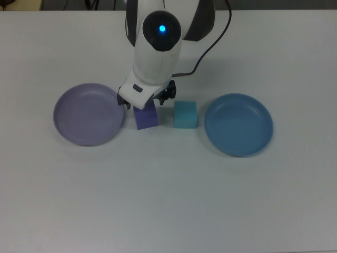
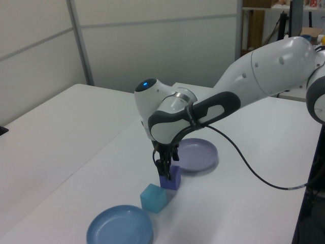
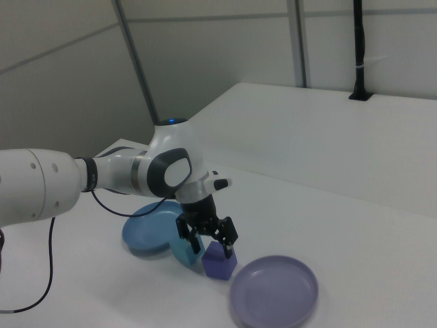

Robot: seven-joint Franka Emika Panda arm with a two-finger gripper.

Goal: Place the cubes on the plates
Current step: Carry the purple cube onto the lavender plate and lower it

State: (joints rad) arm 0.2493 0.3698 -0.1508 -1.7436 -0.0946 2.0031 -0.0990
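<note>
Spanning every view: a white table (image 1: 168, 200) carried all the things.
Arm: white Panda arm (image 2: 264, 66) reached down from the top centre of the top view, a blue light on its housing.
Blue plate (image 1: 238, 124): lay at centre right of the top view, with nothing on it.
Lavender plate (image 1: 88, 113): lay at centre left of the top view, likewise bare.
Gripper (image 3: 209, 238): stood low over the purple cube, its fingers (image 3: 229, 242) spread to either side of it in the right view; whether they touched the cube could not be told.
Purple cube (image 1: 146, 118): sat on the table just beside the lavender plate's rim, partly hidden under the gripper in the top view.
Cyan cube (image 1: 185, 114): sat on the table between the purple cube and the blue plate, near both, on neither plate.
</note>
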